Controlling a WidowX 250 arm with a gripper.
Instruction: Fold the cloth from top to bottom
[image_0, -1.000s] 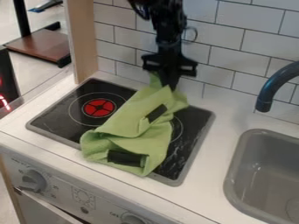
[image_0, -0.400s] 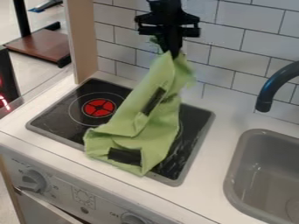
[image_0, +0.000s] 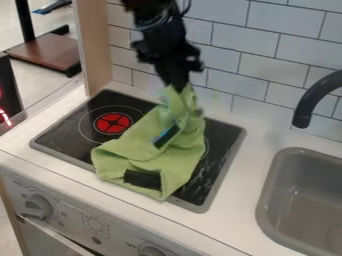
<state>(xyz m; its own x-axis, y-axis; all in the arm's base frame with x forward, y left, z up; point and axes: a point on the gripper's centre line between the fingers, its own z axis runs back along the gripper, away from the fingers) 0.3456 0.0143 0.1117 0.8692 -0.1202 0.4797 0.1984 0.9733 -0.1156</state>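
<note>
The pincer (image_0: 178, 88) is pinching the cloth (image_0: 137, 149) by its raised top end; the fold is probably just starting, and the next move is calling for bringing that end down towards the bottom edge.

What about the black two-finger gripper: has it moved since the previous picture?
Yes. Against the white tiled wall, the black two-finger gripper has come down and toward the view's left, holding the raised end of the light green cloth.

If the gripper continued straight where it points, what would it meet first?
Likely the green cloth directly below the gripper, then the black cooktop; exact depth is hard to judge.
</note>
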